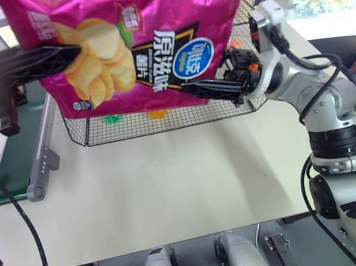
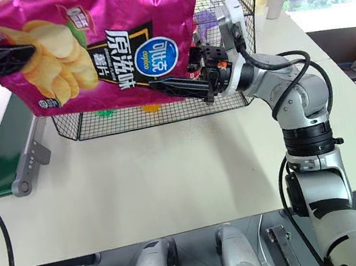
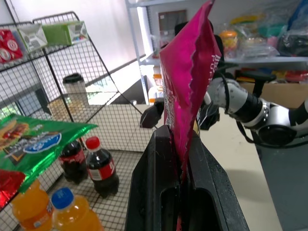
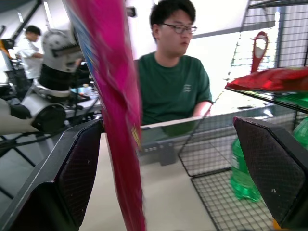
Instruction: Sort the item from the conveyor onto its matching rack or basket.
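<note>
At the far left of the tabletop (image 1: 173, 188) lies one green conveyor (image 1: 11, 157). Above it the left gripper (image 1: 72, 53) is clamped on the left end of the single pink crisp bag (image 1: 142, 43), held in the air before the black wire rack (image 1: 168, 117), its long axis running left to right. At its right end, the right gripper (image 2: 160, 87) has its fingers spread wide either side of the bag's edge.

Pink crisp bag held up over the table

The left gripper (image 2: 33, 51) pinches the magenta crisp bag (image 2: 92, 48) high before the black wire rack (image 2: 161, 112); the right gripper (image 2: 160, 87), fingers spread, reaches its lower edge. The green conveyor (image 2: 1, 159) lies far left.
</note>
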You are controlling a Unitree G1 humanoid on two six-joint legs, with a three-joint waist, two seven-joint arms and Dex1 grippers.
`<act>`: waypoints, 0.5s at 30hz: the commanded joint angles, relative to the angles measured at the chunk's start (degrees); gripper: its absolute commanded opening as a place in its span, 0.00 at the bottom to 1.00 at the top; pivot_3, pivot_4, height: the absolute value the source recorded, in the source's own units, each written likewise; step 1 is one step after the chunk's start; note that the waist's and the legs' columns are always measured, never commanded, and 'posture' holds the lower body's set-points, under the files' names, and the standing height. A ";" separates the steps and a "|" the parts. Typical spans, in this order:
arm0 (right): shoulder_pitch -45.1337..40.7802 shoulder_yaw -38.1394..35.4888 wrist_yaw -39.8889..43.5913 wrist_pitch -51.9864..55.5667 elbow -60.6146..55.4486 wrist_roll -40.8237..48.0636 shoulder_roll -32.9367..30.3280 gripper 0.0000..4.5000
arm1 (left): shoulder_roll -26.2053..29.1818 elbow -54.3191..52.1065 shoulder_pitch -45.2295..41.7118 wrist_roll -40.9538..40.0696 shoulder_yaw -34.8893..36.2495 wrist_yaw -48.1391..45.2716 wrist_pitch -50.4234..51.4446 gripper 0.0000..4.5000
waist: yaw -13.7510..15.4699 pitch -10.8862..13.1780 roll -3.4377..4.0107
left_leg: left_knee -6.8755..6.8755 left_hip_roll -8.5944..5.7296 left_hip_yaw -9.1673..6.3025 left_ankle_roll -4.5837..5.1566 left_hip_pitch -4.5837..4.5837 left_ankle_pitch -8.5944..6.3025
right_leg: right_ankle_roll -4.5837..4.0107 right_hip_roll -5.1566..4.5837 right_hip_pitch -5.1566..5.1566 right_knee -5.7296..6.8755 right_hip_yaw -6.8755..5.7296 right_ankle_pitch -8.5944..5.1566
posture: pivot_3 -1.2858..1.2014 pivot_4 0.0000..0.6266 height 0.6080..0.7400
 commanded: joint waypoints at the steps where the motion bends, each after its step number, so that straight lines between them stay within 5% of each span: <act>1: -2.22 -0.46 0.39 1.41 -3.75 3.07 -0.05 1.00 | -0.56 -1.00 0.01 0.37 -0.56 -0.25 -1.46 0.01 | 0.02 0.00 0.00 | 0.01 0.00 0.00 0.00 0.00 0.00 | 0.00 0.00 0.00 0.00 0.00 0.00 | 0.52 0.24 1.00; 5: -1.67 0.34 1.67 3.98 -4.91 4.82 -0.43 0.81 | -1.05 -1.31 0.07 1.89 -2.34 -0.60 -2.19 0.00 | 0.05 0.00 0.00 | 0.01 0.00 0.00 0.00 -0.01 0.00 | 0.00 -0.01 0.01 0.00 0.00 0.00 | 0.52 0.24 1.00; 12: -0.30 0.85 2.40 4.98 -7.29 5.14 -1.27 0.00 | -0.90 -0.02 0.03 3.99 -3.39 -1.64 -3.51 0.00 | 0.04 0.00 0.00 | 0.00 0.00 0.00 0.01 -0.02 -0.01 | 0.01 0.00 0.00 -0.01 0.00 -0.01 | 0.52 0.24 1.00; 15: 0.15 1.02 1.74 4.50 -7.86 4.26 -1.53 0.00 | -1.18 0.42 0.23 4.77 -3.37 -1.43 -3.95 0.00 | 0.07 0.00 0.00 | 0.00 -0.01 0.00 0.01 -0.02 -0.01 | 0.01 -0.01 0.00 -0.02 0.00 -0.01 | 0.52 0.24 1.00</act>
